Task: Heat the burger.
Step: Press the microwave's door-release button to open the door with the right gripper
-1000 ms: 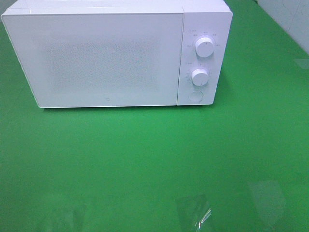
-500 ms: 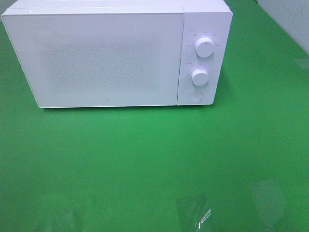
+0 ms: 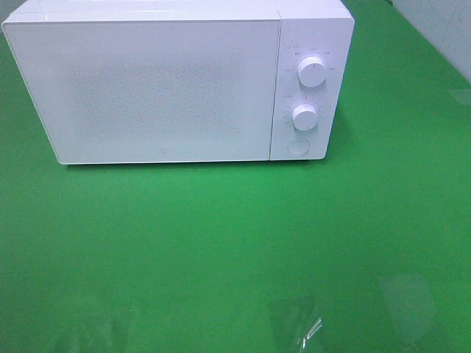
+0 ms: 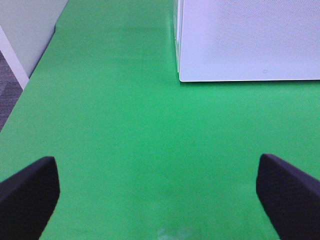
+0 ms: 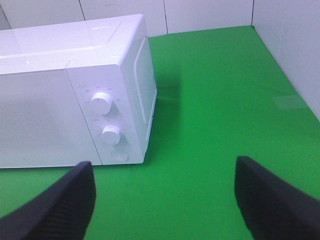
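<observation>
High view first: the white microwave (image 3: 176, 81) sits up at 11 o'clock on the green table (image 3: 221, 243), with its door (image 3: 147, 88) shut flush. The control panel (image 3: 309, 92) runs down the door's 3 o'clock side.

And the burger? It's nowhere to be seen, not on the table and not in either wrist view. It may be behind that frosted door or off camera altogether; I cannot tell which.

So the progress call is only a judgement. If it's inside, loading is done and what's left is setting a dial and waiting. If it isn't, everything lies ahead: open, load, close, set. Nothing shows the oven running either way.

The left gripper (image 4: 160, 192) hangs over bare green in front of the door's lower corner, jaws spread wide with nothing between them. The right gripper (image 5: 167, 197) faces the control panel, jaws well apart and empty, well short of the dials.

Now the count:
- One microwave, one door.
- Two knobs, the upper knob (image 3: 312, 72) and the lower knob (image 3: 304, 116).
- One round button (image 3: 297, 147) at 6 o'clock below them.
- Two grippers, both empty.
- Burgers in view: zero.
</observation>
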`<state>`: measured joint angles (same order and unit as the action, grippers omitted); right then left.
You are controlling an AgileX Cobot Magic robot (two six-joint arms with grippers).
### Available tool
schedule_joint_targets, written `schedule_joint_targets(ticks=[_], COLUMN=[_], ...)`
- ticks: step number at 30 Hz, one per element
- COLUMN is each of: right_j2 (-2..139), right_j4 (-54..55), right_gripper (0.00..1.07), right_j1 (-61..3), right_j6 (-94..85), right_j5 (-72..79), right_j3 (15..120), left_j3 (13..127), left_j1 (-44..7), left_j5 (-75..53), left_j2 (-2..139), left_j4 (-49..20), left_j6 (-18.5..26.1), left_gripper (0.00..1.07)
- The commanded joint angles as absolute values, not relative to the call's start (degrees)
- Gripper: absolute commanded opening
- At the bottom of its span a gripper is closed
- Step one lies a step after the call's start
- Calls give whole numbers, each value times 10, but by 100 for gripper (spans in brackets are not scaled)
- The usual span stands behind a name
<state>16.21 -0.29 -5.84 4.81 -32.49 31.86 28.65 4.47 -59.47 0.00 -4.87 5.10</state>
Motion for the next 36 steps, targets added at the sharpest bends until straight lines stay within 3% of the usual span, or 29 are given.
schedule_joint_targets(ticks=[1,17,26,36], right_j2=[195,437,541,621], right_j4=[-8,-9,-8,17], right_gripper=[76,76,76,76], right_j1=[-54,-54,-54,-54], right_j6=[49,49,100,154], right_j5=[-283,-100,155,314], right_j3=[321,316,227,161], left_j3=[285,285,285,285], left_j1=[46,46,46,46], left_j5=[-592,-592,-592,-592], left_j2=[-1,-1,-1,-1], left_j4=[-50,-50,-50,-50], left_j6=[48,48,48,48], left_gripper=[100,100,100,100])
